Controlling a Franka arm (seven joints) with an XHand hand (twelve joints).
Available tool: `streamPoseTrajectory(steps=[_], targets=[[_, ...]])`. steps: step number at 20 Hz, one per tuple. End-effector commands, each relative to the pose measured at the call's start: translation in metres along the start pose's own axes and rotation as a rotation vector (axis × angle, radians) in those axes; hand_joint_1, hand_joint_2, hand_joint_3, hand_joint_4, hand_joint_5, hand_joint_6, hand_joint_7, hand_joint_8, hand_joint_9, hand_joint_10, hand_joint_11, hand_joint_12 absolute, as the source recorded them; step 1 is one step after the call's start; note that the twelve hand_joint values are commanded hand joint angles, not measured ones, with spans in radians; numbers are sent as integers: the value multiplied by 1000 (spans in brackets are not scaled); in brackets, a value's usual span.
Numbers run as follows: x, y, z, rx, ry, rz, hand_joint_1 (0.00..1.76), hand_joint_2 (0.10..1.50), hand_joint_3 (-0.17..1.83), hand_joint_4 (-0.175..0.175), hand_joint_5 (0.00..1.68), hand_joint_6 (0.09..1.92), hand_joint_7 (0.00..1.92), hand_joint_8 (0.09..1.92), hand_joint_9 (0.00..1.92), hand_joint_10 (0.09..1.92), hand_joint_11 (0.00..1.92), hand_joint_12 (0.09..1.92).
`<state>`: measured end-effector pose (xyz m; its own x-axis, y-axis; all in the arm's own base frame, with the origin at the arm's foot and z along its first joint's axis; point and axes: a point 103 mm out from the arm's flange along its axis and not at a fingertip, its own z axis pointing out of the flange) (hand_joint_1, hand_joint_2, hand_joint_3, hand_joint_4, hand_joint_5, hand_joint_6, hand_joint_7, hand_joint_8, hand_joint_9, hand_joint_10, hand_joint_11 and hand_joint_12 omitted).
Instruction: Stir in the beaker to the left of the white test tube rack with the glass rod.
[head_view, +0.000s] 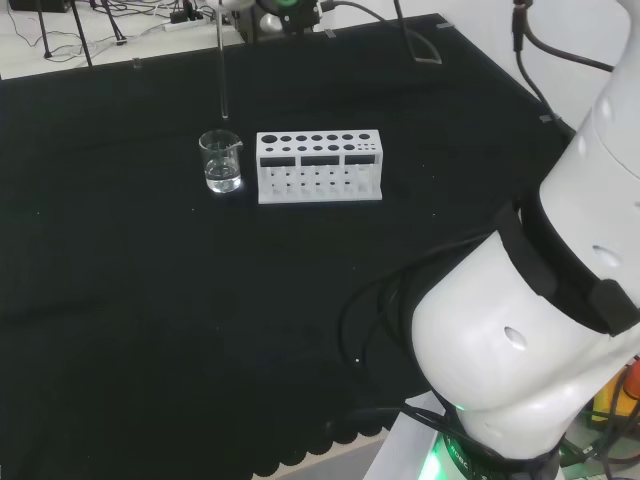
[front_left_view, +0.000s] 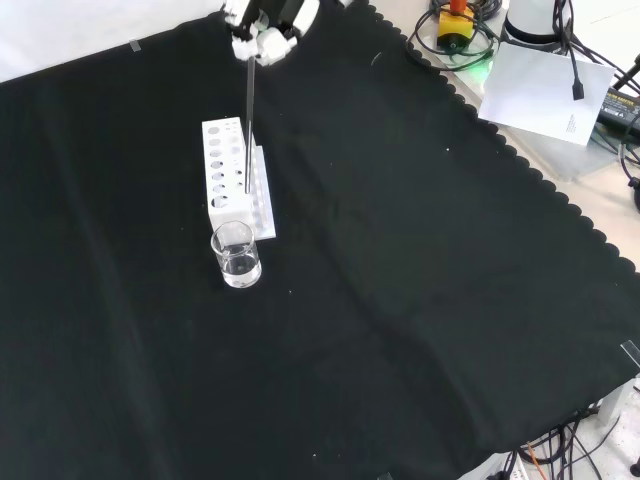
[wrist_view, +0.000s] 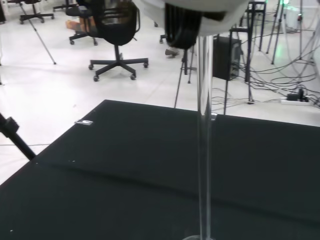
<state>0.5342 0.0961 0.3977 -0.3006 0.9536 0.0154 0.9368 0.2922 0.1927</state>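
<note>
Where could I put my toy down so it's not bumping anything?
Front view: bare cloth right of the white rack and below the beaker. It's crowded where beaker and rack stand close, under the glass rod the robot hand holds.

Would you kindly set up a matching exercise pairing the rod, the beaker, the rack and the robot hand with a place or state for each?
Things:
1. rod
2. beaker
3. rack
4. robot hand

Places or states:
A. white, with round holes on top
B. shut on the rod's upper end
C. hangs upright, tip above the beaker
D. stands on the cloth with clear liquid inside

Pairs: 1-C, 2-D, 3-A, 4-B
</note>
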Motion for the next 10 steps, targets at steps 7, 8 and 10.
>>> streamPoseTrajectory(steps=[7, 8, 10], targets=[[1, 31, 41, -12, 19, -53, 1304, 807, 514, -175, 1069, 676, 1163, 1107, 1706, 860, 1699, 753], [-1, 33, 43, -11, 20, -52, 1304, 807, 514, -175, 1069, 675, 1164, 1107, 1707, 860, 1699, 753], [-5, 36, 48, -9, 23, -51, 1304, 807, 514, -175, 1069, 675, 1164, 1106, 1707, 860, 1699, 754]])
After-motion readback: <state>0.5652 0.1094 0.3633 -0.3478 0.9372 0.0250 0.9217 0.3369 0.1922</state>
